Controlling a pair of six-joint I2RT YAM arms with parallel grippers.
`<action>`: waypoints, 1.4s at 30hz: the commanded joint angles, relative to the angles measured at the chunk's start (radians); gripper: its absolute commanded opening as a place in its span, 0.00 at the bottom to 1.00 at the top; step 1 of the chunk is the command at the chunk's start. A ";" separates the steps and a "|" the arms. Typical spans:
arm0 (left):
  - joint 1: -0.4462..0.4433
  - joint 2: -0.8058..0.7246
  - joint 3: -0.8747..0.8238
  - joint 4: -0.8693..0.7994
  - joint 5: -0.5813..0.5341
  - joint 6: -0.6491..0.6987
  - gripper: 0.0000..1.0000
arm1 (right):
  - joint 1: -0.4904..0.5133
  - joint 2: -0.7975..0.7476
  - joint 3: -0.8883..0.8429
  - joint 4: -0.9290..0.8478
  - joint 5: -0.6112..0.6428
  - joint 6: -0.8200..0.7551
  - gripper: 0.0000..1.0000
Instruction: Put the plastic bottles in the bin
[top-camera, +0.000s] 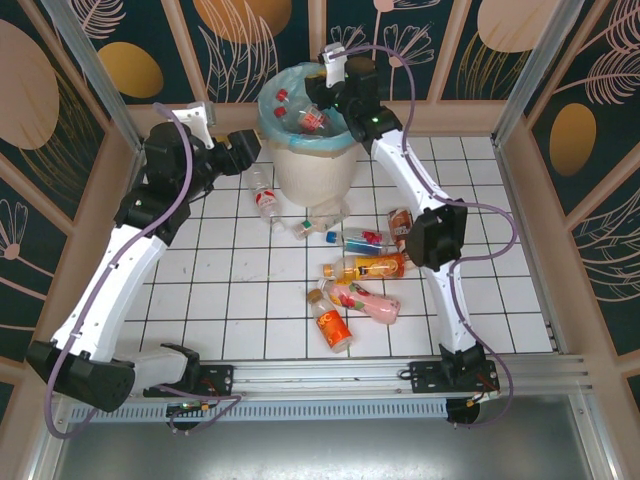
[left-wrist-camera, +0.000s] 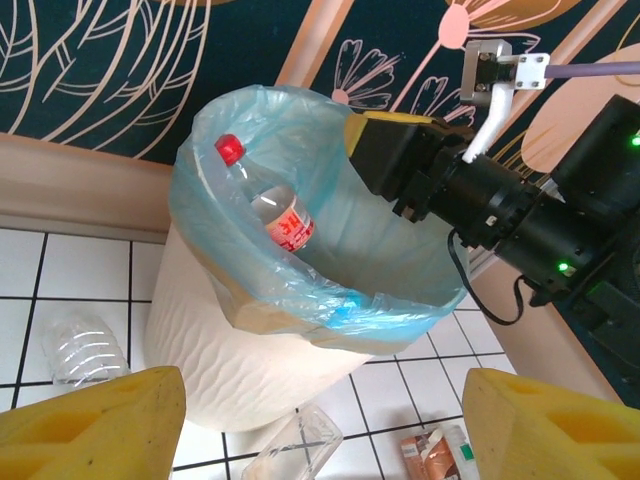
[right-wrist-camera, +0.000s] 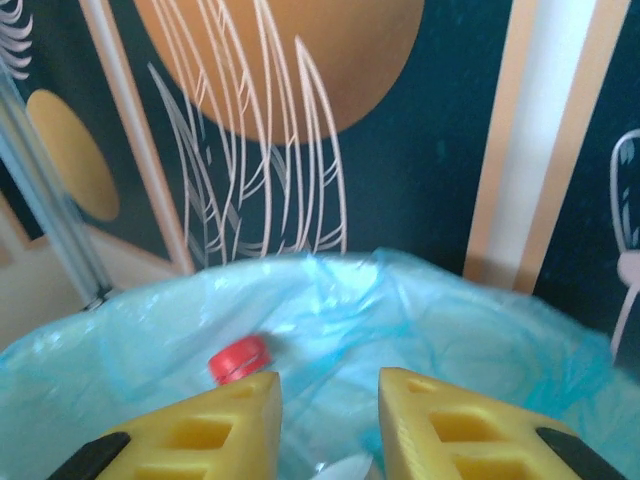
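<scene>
Plastic bottles (top-camera: 375, 267) mostly lie scattered on the white-tiled table (top-camera: 220, 310), centre of the top view, just below and right of the bin (top-camera: 310, 175). A red-capped bottle (left-wrist-camera: 285, 222) leans inside the bin's blue liner. Left fingers (left-wrist-camera: 100, 425) spread wide, empty, beside the bin. Right fingers (right-wrist-camera: 200, 430) over the bin mouth, narrow gap; gripping or not, can't tell.
</scene>
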 joint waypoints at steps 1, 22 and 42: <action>-0.004 0.039 0.028 -0.038 -0.017 -0.023 0.73 | 0.019 -0.130 0.028 -0.110 -0.052 0.067 0.32; -0.004 -0.108 -0.457 -0.079 0.103 0.000 0.72 | 0.399 -0.734 -0.825 -0.275 0.140 0.011 0.40; -0.004 -0.263 -0.879 0.194 -0.005 -0.250 0.73 | 0.455 -0.621 -1.351 0.373 0.172 0.433 0.44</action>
